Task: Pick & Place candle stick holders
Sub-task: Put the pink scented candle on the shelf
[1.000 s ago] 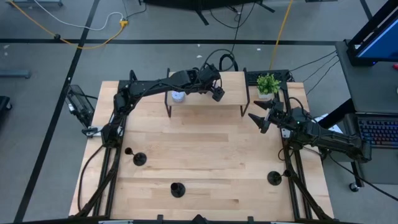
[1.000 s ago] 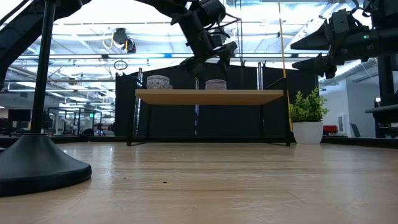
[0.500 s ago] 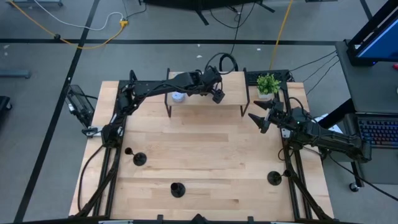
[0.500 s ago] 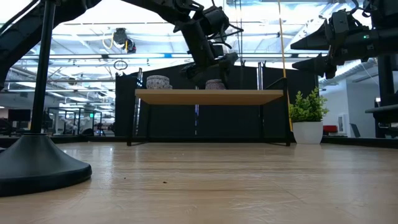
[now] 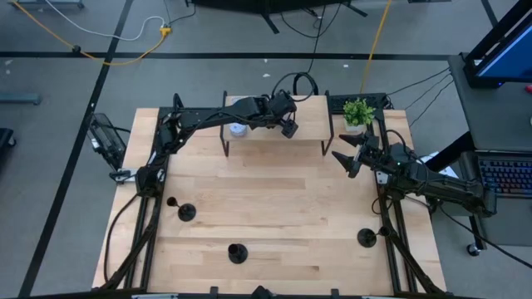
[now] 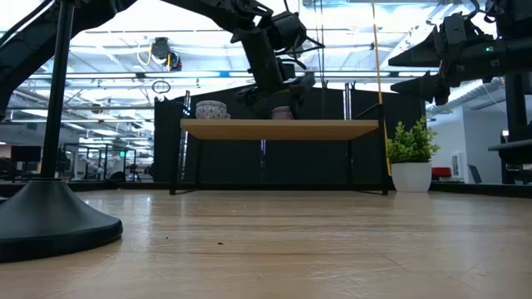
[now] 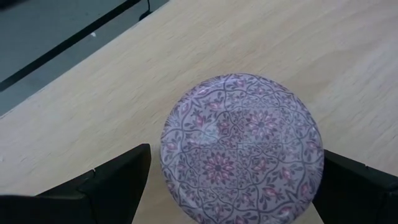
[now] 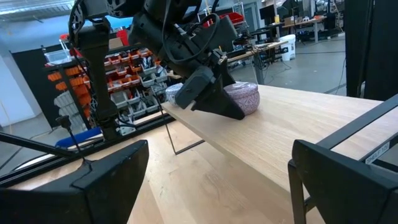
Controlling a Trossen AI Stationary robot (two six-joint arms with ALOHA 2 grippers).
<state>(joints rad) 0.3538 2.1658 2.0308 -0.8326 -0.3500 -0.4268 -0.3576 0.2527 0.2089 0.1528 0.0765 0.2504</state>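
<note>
Three black candle stick holders [image 5: 238, 253] stand upright, stems up, on the near surface [image 5: 274, 208]. Left gripper [image 7: 233, 186] has jaws spread around a lilac tin [image 7: 242, 149] on the shelf [image 6: 283, 129]; right gripper [image 5: 347, 158] waits, jaws released.

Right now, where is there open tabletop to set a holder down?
The wide wooden tabletop between the raised shelf and the three candle stick holders is bare. The shelf is crowded: the left gripper straddles a lilac tin.
</note>
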